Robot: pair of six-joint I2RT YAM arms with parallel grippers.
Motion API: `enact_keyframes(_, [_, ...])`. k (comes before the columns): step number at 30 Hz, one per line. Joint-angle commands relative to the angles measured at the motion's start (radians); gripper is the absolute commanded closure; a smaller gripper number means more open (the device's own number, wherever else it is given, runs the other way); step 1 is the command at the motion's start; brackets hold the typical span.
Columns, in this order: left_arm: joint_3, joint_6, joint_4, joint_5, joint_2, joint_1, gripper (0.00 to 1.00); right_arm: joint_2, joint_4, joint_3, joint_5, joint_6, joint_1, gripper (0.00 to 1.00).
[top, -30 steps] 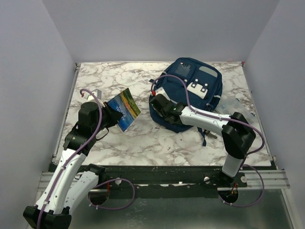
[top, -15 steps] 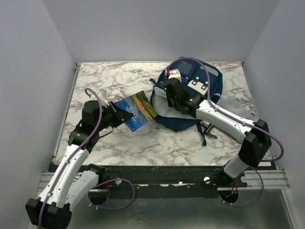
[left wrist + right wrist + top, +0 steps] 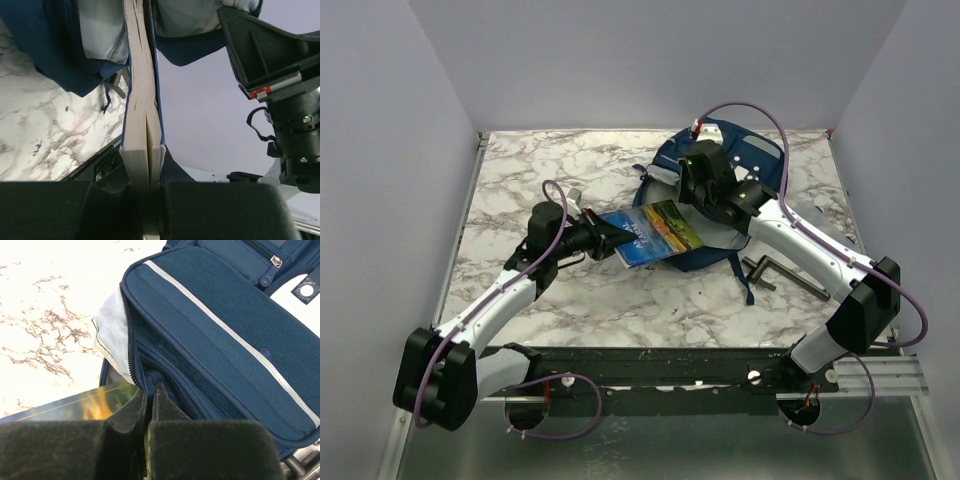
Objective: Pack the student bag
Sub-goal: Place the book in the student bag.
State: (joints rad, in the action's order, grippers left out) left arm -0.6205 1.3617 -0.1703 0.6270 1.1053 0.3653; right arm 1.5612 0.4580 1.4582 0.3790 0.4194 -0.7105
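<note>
Cloth of the student bag (image 3: 225, 340) looks limp and light, best held at its zipper rim, where right fingers (image 3: 65, 450) pinch it while left fingers (image 3: 75, 210) clamp the book (image 3: 142, 100).

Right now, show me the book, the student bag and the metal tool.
book (image 3: 655, 232): top view, middle of its cover.
student bag (image 3: 215, 305): right wrist view, navy front panel above the grey stripe.
metal tool (image 3: 788, 278): top view, its shaft.

A white counter (image 3: 520, 160) veined in grey is shown. A navy backpack (image 3: 765, 165) is laid on its far right part. A dark metal rod with a crossbar (image 3: 782, 275) is laid just beside the backpack, toward the near edge.
</note>
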Motion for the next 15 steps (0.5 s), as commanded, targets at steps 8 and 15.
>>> enact_keyframes(8, [-0.123, 0.105, -0.314, -0.116, 0.227, 0.097, 1.0, -0.034, -0.156, 0.125, -0.089, 0.067, -0.006, 0.99])
enact_keyframes(15, [-0.228, 0.117, -0.425, -0.176, 0.395, 0.119, 1.0, -0.038, -0.147, 0.143, -0.097, 0.065, -0.003, 1.0])
